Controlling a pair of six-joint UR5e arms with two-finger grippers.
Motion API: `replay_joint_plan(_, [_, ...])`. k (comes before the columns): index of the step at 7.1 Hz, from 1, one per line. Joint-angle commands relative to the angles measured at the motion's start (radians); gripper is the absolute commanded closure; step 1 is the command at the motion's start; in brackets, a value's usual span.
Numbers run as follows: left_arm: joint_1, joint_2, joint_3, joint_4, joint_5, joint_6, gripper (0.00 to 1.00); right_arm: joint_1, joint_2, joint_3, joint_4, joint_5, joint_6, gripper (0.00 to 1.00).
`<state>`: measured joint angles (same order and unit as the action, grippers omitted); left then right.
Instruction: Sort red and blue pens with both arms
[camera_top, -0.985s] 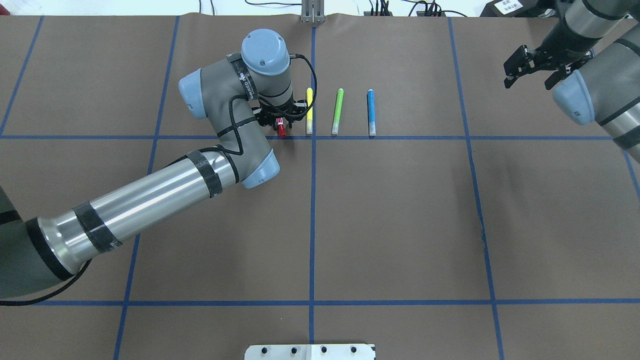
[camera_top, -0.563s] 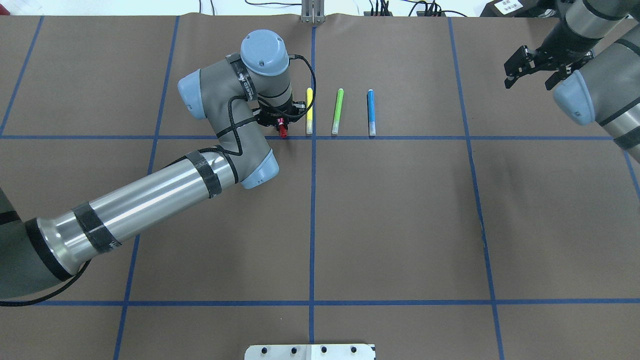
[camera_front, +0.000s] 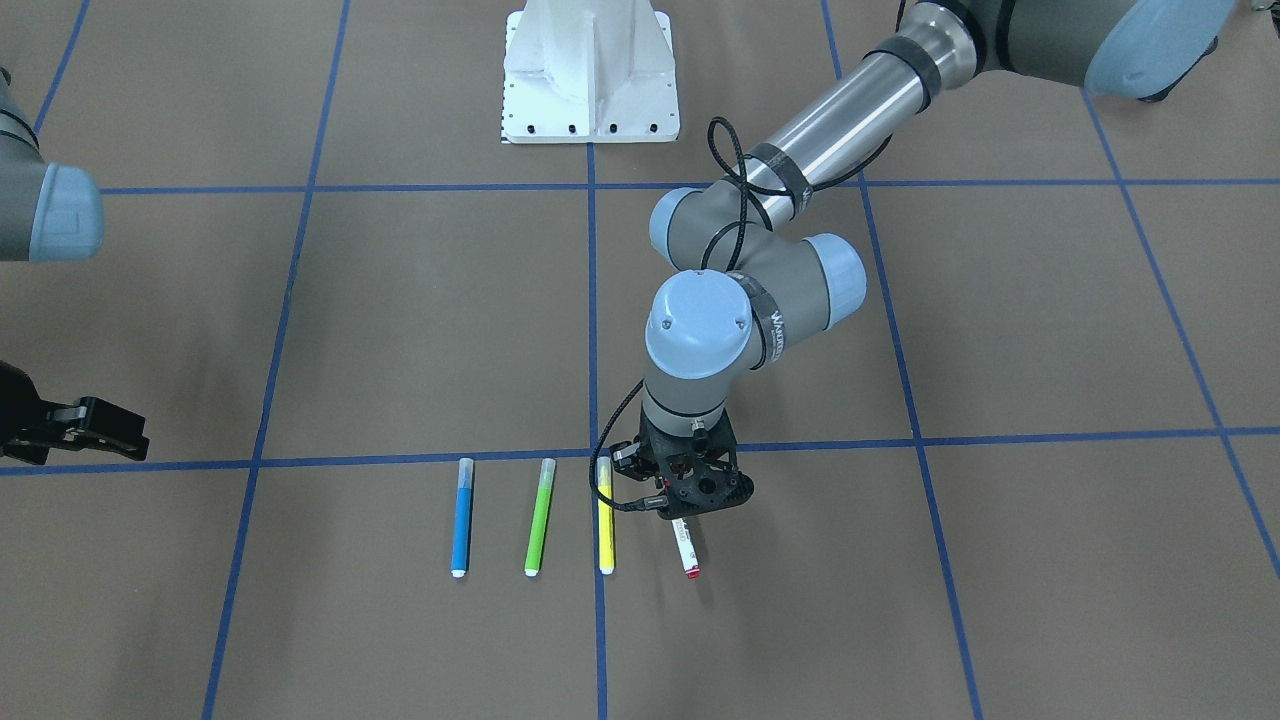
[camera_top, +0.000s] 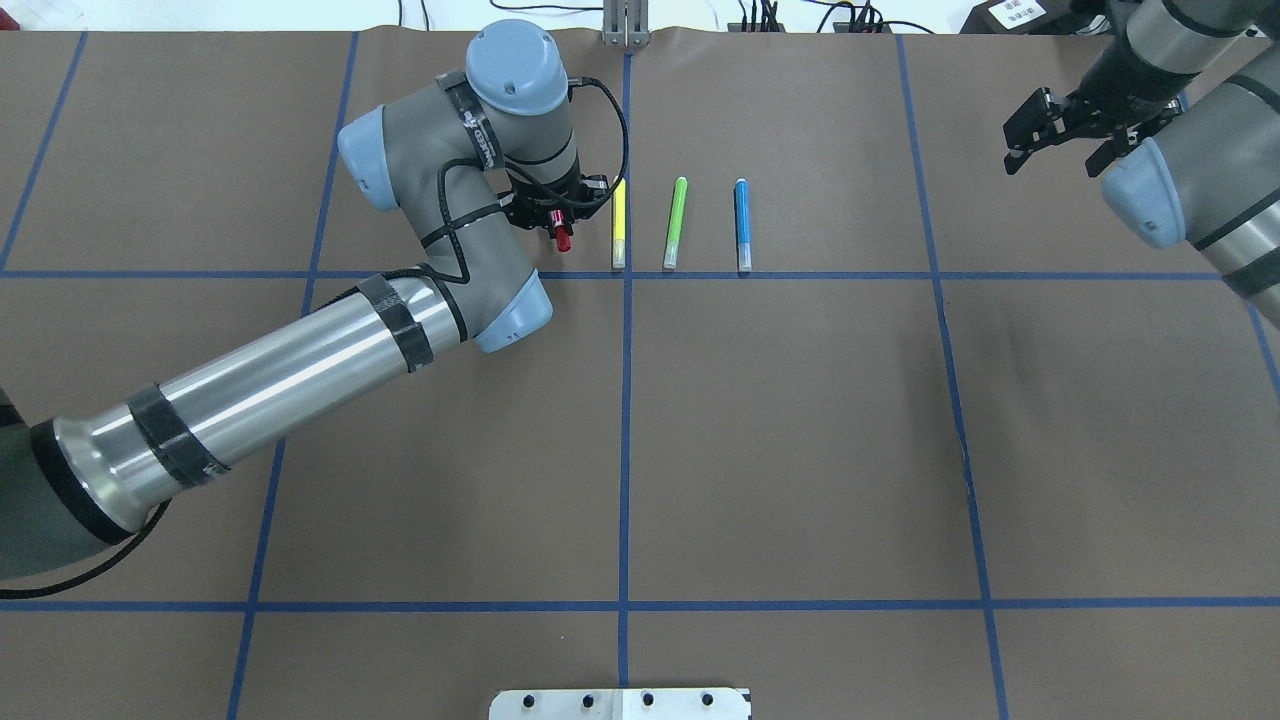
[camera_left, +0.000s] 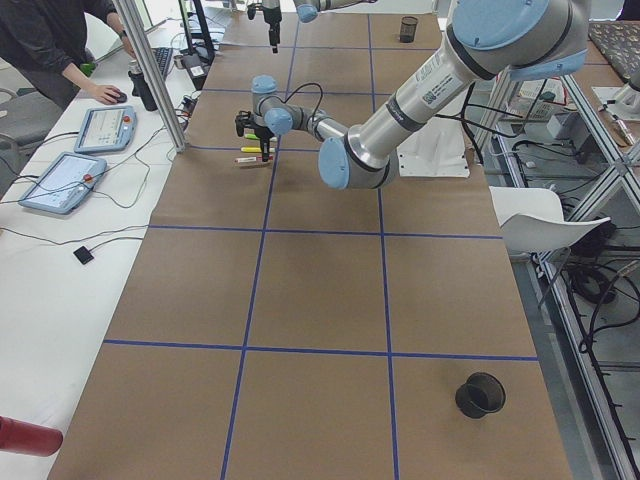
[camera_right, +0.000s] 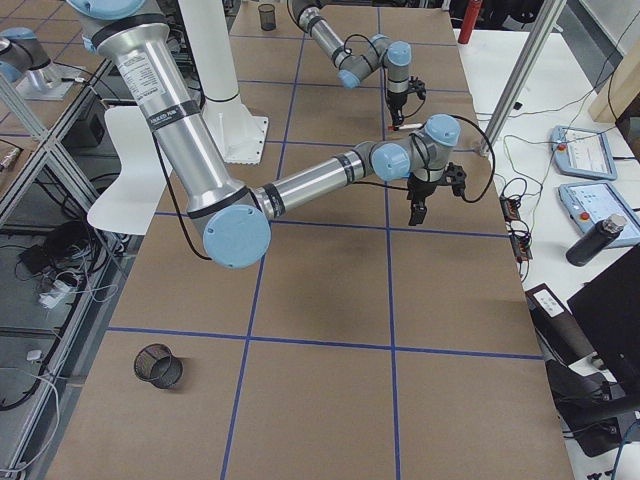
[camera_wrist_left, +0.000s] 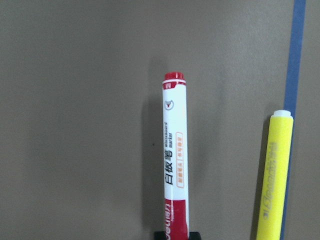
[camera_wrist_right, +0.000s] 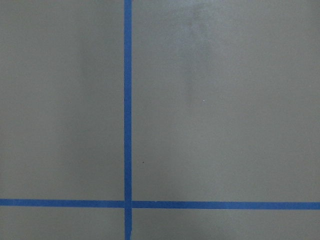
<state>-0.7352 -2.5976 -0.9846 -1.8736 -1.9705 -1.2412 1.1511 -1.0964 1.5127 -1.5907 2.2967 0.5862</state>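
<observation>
The red pen (camera_wrist_left: 175, 160), white-barrelled with a red cap and end, hangs off the brown table, with my left gripper (camera_top: 556, 216) shut on it. In the front-facing view the red pen (camera_front: 686, 546) sticks out below my left gripper (camera_front: 692, 492), just beside the yellow marker. The blue pen (camera_top: 741, 225) lies flat on the table, third in the row; the front-facing view shows the blue pen (camera_front: 462, 516) at the row's left end. My right gripper (camera_top: 1056, 150) hovers open and empty at the far right, well away from the pens.
A yellow marker (camera_top: 618, 222) and a lime-green marker (camera_top: 676, 222) lie between the two pens. A white pedestal (camera_front: 590, 70) stands at the robot's side. A black mesh cup (camera_left: 480, 395) sits near the table's left end. A person (camera_left: 50, 40) stands by the tablets.
My left arm has risen slightly, carrying the red pen up off the table. The right gripper has barely shifted.
</observation>
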Motion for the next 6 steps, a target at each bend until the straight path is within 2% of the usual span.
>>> replay_joint_plan(1, [-0.056,0.025,-0.037,0.042,-0.068,0.015,1.00,-0.113,0.080,0.000,0.001,-0.107,0.209,0.01])
replay_joint_plan(2, [-0.081,0.042,-0.037,0.044,-0.068,0.070,1.00,-0.173,0.107,-0.011,0.055,-0.152,0.303,0.01])
replay_joint_plan(4, [-0.136,0.082,-0.039,0.042,-0.070,0.132,1.00,-0.243,0.137,-0.112,0.234,-0.169,0.424,0.01])
replay_joint_plan(6, [-0.161,0.099,-0.042,0.042,-0.071,0.176,1.00,-0.284,0.237,-0.221,0.238,-0.236,0.423,0.02])
